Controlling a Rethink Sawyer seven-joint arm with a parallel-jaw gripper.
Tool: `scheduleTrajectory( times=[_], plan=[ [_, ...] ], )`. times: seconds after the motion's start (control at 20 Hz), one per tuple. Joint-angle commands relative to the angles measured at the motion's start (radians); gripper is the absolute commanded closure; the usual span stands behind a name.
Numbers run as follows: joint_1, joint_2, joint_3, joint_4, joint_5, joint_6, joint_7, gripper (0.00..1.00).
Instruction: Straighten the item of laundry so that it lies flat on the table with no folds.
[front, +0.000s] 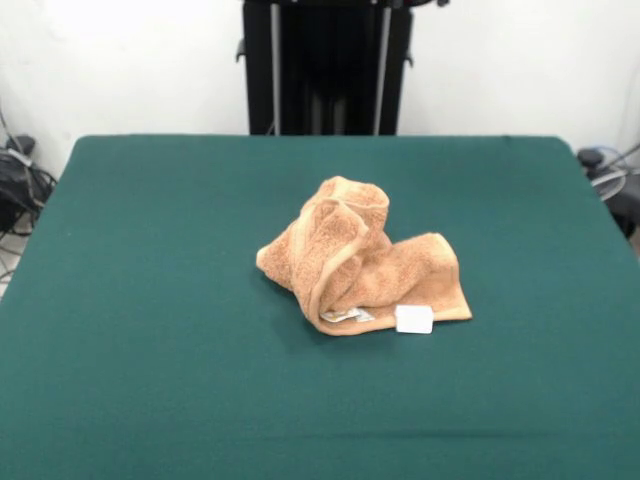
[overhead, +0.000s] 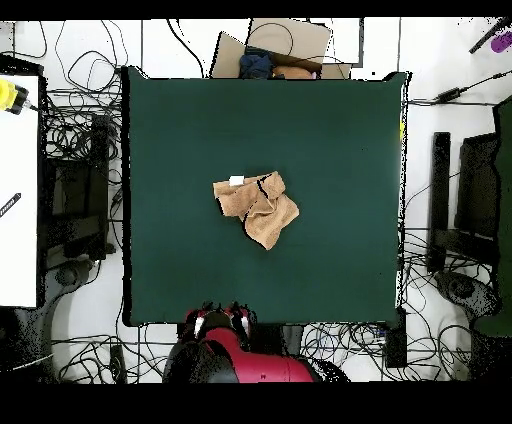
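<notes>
The item of laundry (front: 345, 260), a light orange-tan terry towel, lies crumpled near the middle of the table (front: 150, 300). One part is bunched up into a raised hump, and a flatter part spreads to the right in the front view. A white tag (front: 414, 318) sticks out at its near edge. In the overhead view the towel (overhead: 258, 207) is a folded heap on the green table (overhead: 340, 150), with the tag (overhead: 237, 181) at its upper left. The red arm (overhead: 222, 328) is drawn back at the table's bottom edge, far from the towel. I cannot tell the gripper's state.
The black pedestal (front: 325, 65) stands behind the table's far edge. Cables (overhead: 80, 140) and dark equipment (overhead: 470, 200) lie around the table on both sides. An open cardboard box (overhead: 285, 45) with items in it lies beyond the top edge in the overhead view.
</notes>
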Motion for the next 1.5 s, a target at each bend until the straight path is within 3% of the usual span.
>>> scheduleTrajectory(
  times=[0.05, 0.3, 0.5, 0.7, 0.95, 1.35, 1.5],
  plan=[
    [0.069, 0.047, 0.012, -0.002, -0.122, 0.013, 0.067, 0.0],
    [0.069, 0.117, -0.022, -0.022, -0.164, 0.024, 0.093, 0.0],
    [0.046, 0.241, -0.044, -0.071, -0.249, -0.026, 0.069, 0.0],
    [0.035, 0.491, -0.126, -0.197, -0.357, -0.14, 0.061, 0.0],
    [0.067, 0.661, -0.178, -0.353, -0.435, -0.186, 0.082, 0.0],
    [0.122, 0.836, -0.208, -0.485, -0.426, -0.228, 0.123, 0.0],
    [0.137, 0.853, -0.202, -0.532, -0.412, -0.208, 0.113, 0.0]
  ],
)
